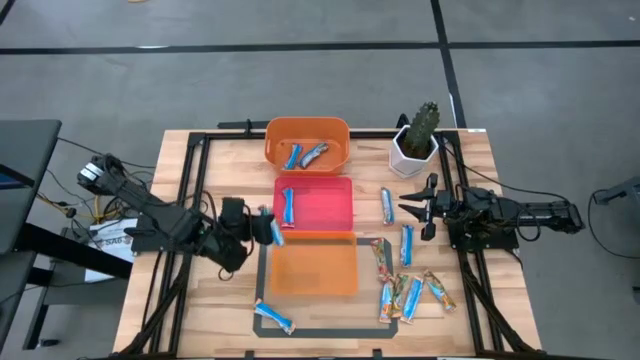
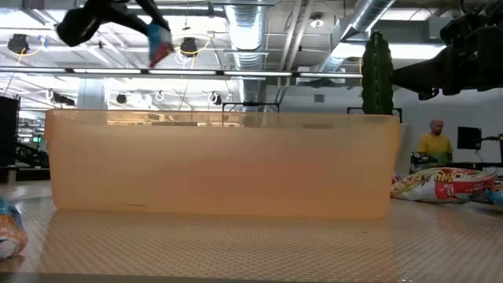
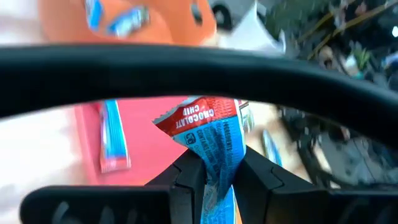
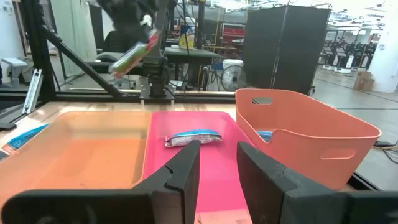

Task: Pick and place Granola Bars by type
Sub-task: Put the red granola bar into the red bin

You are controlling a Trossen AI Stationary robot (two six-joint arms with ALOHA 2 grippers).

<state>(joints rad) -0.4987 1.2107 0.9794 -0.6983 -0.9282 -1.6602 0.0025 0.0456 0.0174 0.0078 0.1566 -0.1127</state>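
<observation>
Left gripper [image 1: 268, 228] is clamped on a blue-and-white granola bar [image 3: 214, 146], red "chocolate chip" end sticking out past the fingers. It hangs above the table just left of the pink-red tray [image 1: 335, 205], near that tray's corner with the flat orange tray [image 1: 310, 270].

Right gripper [image 1: 412, 207] sits idle right of the pink-red tray, near the potted cactus [image 1: 418, 135]; fingers slightly apart, nothing between them.

Bars placed: one blue-and-white bar [image 1: 288, 207] lies in the pink-red tray; two bars [image 1: 305, 155] in the far orange bin [image 1: 306, 128]. The flat orange tray holds none.

Loose bars: a scatter [image 1: 405, 275] on the wood right of the trays, blue-and-white and multicoloured mixed, some touching at the near-right. One more blue-and-white bar [image 1: 273, 318] lies near-left, on the black tape outline.

Low view: a person in a yellow top [image 2: 435, 145] stands in the room beyond the table.
</observation>
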